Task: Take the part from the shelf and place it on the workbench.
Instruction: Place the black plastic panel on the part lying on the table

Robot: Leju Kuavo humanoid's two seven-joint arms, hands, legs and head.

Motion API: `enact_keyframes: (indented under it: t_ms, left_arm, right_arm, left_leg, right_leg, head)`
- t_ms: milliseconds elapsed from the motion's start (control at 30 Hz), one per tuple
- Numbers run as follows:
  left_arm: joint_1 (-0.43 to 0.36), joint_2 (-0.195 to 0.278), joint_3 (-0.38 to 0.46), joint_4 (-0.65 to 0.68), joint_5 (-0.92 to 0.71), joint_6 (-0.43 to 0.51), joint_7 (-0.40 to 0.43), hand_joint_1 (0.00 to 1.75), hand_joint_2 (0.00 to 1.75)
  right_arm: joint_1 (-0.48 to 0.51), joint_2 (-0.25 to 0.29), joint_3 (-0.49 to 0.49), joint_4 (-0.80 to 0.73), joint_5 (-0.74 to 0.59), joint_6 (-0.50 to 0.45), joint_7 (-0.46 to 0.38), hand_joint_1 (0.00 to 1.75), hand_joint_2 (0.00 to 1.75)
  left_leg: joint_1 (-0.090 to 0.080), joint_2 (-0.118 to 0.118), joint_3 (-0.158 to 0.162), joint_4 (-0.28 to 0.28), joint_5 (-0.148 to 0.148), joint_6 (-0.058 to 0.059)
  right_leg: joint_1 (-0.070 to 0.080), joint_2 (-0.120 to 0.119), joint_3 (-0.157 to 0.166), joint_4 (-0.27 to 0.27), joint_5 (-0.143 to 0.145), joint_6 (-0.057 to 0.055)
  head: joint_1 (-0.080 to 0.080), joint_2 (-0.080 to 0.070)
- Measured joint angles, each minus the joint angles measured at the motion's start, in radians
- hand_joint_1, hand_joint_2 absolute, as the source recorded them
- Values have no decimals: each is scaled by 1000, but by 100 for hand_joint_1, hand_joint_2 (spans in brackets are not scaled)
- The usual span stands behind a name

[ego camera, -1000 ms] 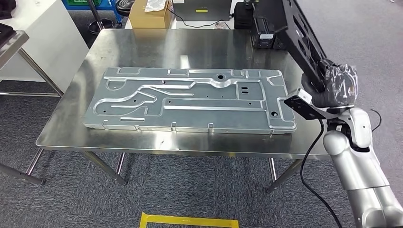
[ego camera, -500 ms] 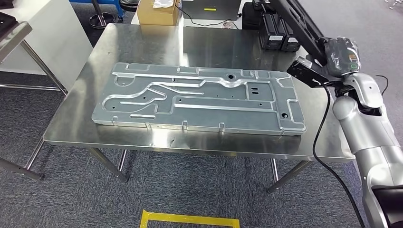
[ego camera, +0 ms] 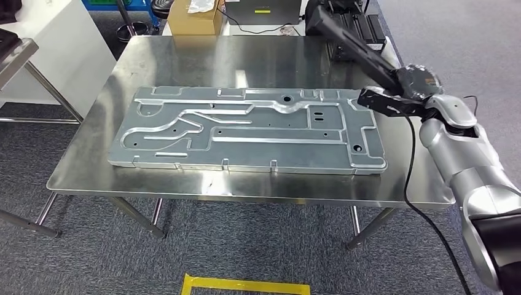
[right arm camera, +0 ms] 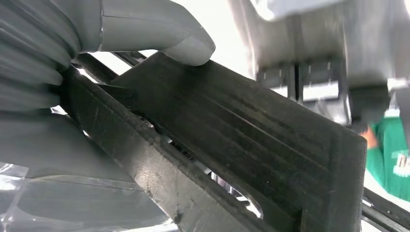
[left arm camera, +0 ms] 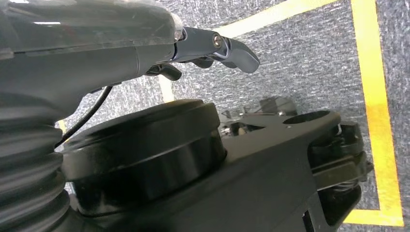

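A long black part (ego camera: 350,46) is gripped by my right hand (ego camera: 416,81) at its near end. It slants over the back right corner of the steel workbench (ego camera: 184,58), above the surface. In the right wrist view the grey thumb (right arm camera: 159,29) presses on the flat black part (right arm camera: 241,135). A large grey stamped metal panel (ego camera: 246,129) lies flat across the middle of the bench, and my right hand hovers just past its right end. My left hand (left arm camera: 212,46) hangs over grey carpet with loosely extended dark fingers and holds nothing.
A cardboard box (ego camera: 193,18) and black cases (ego camera: 368,27) stand behind the bench. A white cabinet (ego camera: 49,49) is at the left. Yellow floor tape (ego camera: 246,286) lies in front. A black cable (ego camera: 408,172) hangs from my right wrist past the bench's right edge.
My right hand has lowered and moved in toward the bench, and the black part has swung from steeply upright to a flatter slant over the back right corner. The head view shifted slightly.
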Motion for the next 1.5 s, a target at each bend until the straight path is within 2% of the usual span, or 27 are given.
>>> enact_keyframes:
  t_ms: [67, 100, 133, 200, 267, 333, 400, 433, 467, 500, 600, 667, 733, 800, 833, 933, 967, 1000, 1033, 1067, 1133, 1233, 1300, 1367, 1433, 1467, 1500]
  left_arm:
    - [4, 0, 0, 0, -1, 0, 3, 0, 175]
    - [6, 0, 0, 0, -2, 1, 5, 0, 175]
    - [8, 0, 0, 0, -2, 1, 6, 0, 175]
    - [9, 0, 0, 0, -2, 1, 8, 0, 175]
    - [8, -1, 0, 0, -1, 0, 10, 0, 175]
    - [7, -3, 0, 0, 0, -1, 11, 0, 175]
    - [7, -4, 0, 0, 3, -2, 12, 0, 175]
    - [8, -4, 0, 0, 4, -2, 12, 0, 175]
    - [8, -5, 0, 0, 5, -3, 13, 0, 175]
    - [8, -5, 0, 1, 6, -3, 13, 0, 175]
    - [8, -7, 0, 1, 5, 0, 14, 0, 175]
    - [7, -8, 0, 1, 5, 6, 17, 0, 175]
    - [7, -11, 0, 1, 3, 17, 19, 0, 175]
    - [6, -14, 0, 1, 0, 25, 20, 0, 175]
    - [6, -16, 0, 1, -2, 27, 20, 0, 175]
    - [1, -19, 0, 1, -3, 30, 15, 0, 175]
    - [-2, -20, 0, 1, -3, 30, 14, 0, 175]
    - [-3, -21, 0, 1, -4, 30, 14, 0, 175]
    - [-3, -22, 0, 1, -5, 30, 14, 0, 175]
    - [-2, -22, -1, 1, -8, 30, 14, 0, 175]
    - [1, -22, -3, 1, -14, 30, 15, 0, 175]
    - [4, -22, -7, 1, -17, 30, 19, 0, 175]
    - [5, -24, -10, 1, -18, 29, 20, 0, 175]
    - [4, -26, -14, 1, -19, 27, 20, 0, 175]
    - [4, -28, -16, 1, -19, 27, 20, 0, 175]
    - [4, -28, -16, 1, -19, 27, 20, 0, 175]
    - [5, -29, -16, 1, -19, 26, 19, 0, 175]
  right_arm:
    - [-16, 13, 15, 29, 4, 15, -6, 168, 175]
    - [-28, 22, 24, 44, 5, 23, -8, 168, 175]
    - [-39, 31, 35, 61, 7, 31, -8, 168, 175]
    - [-55, 53, 57, 93, 12, 46, -2, 168, 175]
    - [-64, 79, 76, 117, 16, 55, 7, 168, 175]
    - [-73, 109, 94, 139, 18, 59, 16, 168, 175]
    - [-76, 140, 110, 162, 22, 60, 26, 168, 175]
    - [-72, 155, 117, 172, 24, 60, 33, 168, 175]
    - [-66, 170, 124, 182, 26, 60, 38, 168, 175]
    - [-60, 184, 130, 190, 27, 60, 44, 168, 175]
    - [-53, 222, 144, 210, 31, 66, 53, 168, 175]
    - [-54, 241, 151, 221, 34, 75, 56, 168, 175]
    - [-52, 256, 156, 230, 36, 87, 55, 168, 175]
    - [-52, 271, 160, 238, 36, 98, 53, 168, 175]
    - [-52, 278, 161, 242, 36, 100, 52, 168, 175]
    - [-49, 295, 163, 252, 34, 101, 54, 168, 175]
    - [-47, 298, 165, 255, 34, 101, 54, 168, 175]
    - [-46, 301, 166, 258, 33, 102, 55, 168, 175]
    - [-44, 303, 166, 260, 31, 102, 56, 168, 175]
    - [-44, 305, 167, 262, 29, 103, 57, 168, 175]
    - [-43, 309, 167, 264, 25, 103, 60, 168, 175]
    - [-36, 312, 167, 268, 23, 103, 62, 168, 175]
    - [-30, 315, 167, 269, 19, 102, 64, 168, 175]
    - [-28, 320, 168, 271, 12, 102, 69, 168, 175]
    - [-23, 324, 168, 274, 8, 102, 74, 168, 175]
    - [-19, 326, 168, 275, 7, 102, 75, 168, 175]
    - [-16, 327, 168, 277, 7, 102, 76, 168, 175]
  left_leg:
    - [-4, 0, 58, -133, 75, 17]
    - [-7, 0, 84, -192, 100, 25]
    - [-9, 0, 101, -233, 110, 32]
    - [-13, 0, 110, -259, 107, 35]
    - [-6, 3, 120, -280, 112, 37]
    - [0, 6, 130, -298, 122, 41]
    - [0, 7, 131, -300, 123, 43]
    - [1, 6, 131, -299, 123, 42]
    - [2, 4, 131, -296, 121, 40]
    - [5, 3, 131, -292, 118, 37]
    - [10, -1, 125, -264, 100, 17]
    - [8, -1, 117, -250, 93, 6]
    - [8, -1, 114, -250, 92, -1]
    - [11, 0, 107, -227, 74, -11]
    - [12, 1, 92, -191, 51, -15]
    - [13, 2, 9, -3, -35, -20]
    - [13, 2, -7, 34, -42, -19]
    - [12, 2, -6, 33, -29, -15]
    - [11, 2, 14, -8, 1, -8]
    - [8, 1, 46, -78, 40, 1]
    - [1, 1, 104, -201, 83, 17]
    - [-5, 1, 125, -256, 87, 24]
    - [1, 3, 134, -276, 98, 29]
    - [6, 6, 144, -293, 108, 33]
    - [6, 8, 144, -295, 109, 35]
    - [7, 8, 144, -294, 108, 35]
    - [8, 7, 144, -292, 107, 34]
  right_leg:
    - [4, 3, 6, -1, -3, -1]
    - [5, 4, 6, -1, -4, 1]
    - [5, 5, 5, -1, -3, 4]
    - [4, 6, 1, -4, 1, 13]
    - [4, 4, -1, -3, -3, 21]
    - [3, 4, -26, 54, -40, 27]
    - [0, 3, -84, 179, -98, 34]
    - [-3, 3, -110, 233, -114, 37]
    - [-6, 3, -124, 256, -112, 41]
    - [-10, 3, -119, 240, -90, 45]
    - [-19, 2, -40, 70, -5, 53]
    - [-17, 5, -22, 24, -1, 43]
    - [-14, 7, -24, 23, 0, 25]
    - [-13, 6, -22, 21, 1, 11]
    - [-14, 6, -21, 20, 1, 5]
    - [-8, 6, -19, 19, -1, -3]
    - [-6, 7, -17, 19, -2, -4]
    - [-2, 8, -16, 19, -2, -5]
    - [0, 9, -13, 19, -3, -6]
    - [2, 10, -11, 19, -4, -7]
    - [6, 11, -10, 17, -4, -5]
    - [4, 12, -13, 9, 4, 9]
    - [4, 10, -13, 13, -3, 19]
    - [4, 8, -45, 85, -49, 25]
    - [2, 8, -106, 211, -105, 30]
    - [0, 8, -127, 254, -115, 34]
    - [-3, 8, -133, 262, -105, 37]
  head:
    - [1, 0]
    - [1, 0]
    - [0, 0]
    - [-1, 0]
    - [-1, 0]
    - [0, 0]
    - [0, 0]
    - [0, 0]
    - [0, 0]
    - [0, 0]
    - [1, 0]
    - [1, 0]
    - [0, 0]
    - [0, 0]
    - [-1, 0]
    - [-1, 0]
    - [-1, 0]
    - [-1, 0]
    - [-1, 0]
    - [-1, 0]
    - [-1, 0]
    - [-1, 0]
    - [0, 0]
    - [1, 0]
    - [1, 0]
    - [1, 0]
    - [1, 0]
